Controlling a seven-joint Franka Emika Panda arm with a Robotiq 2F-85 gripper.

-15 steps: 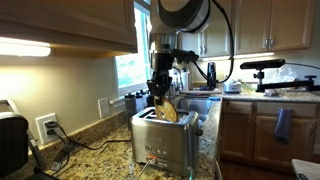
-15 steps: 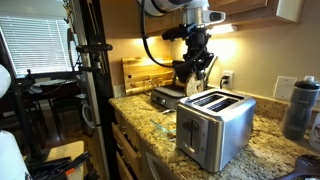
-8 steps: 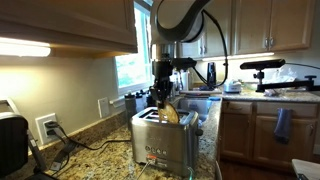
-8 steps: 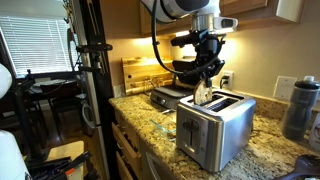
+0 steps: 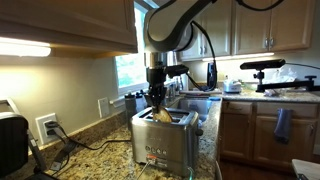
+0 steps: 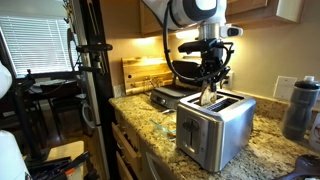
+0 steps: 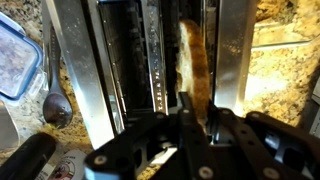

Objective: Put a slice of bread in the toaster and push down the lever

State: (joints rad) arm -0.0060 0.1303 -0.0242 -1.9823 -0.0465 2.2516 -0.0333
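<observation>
The stainless-steel toaster stands on the granite counter. My gripper hangs right above its top and is shut on the slice of bread. The slice hangs upright with its lower end reaching into one slot. In the wrist view the tan slice stands edge-on inside the right-hand slot of the toaster; the left slot is empty. The toaster's front with the red-marked controls faces the camera in an exterior view.
A black appliance and a wall socket with cords are on the counter. A wooden board and a flat black appliance stand behind the toaster. A dark bottle is beside it. A spoon and a plastic container lie nearby.
The gripper has moved sideways over the toaster and down, carrying the slice with it and lowering its end into one slot.
</observation>
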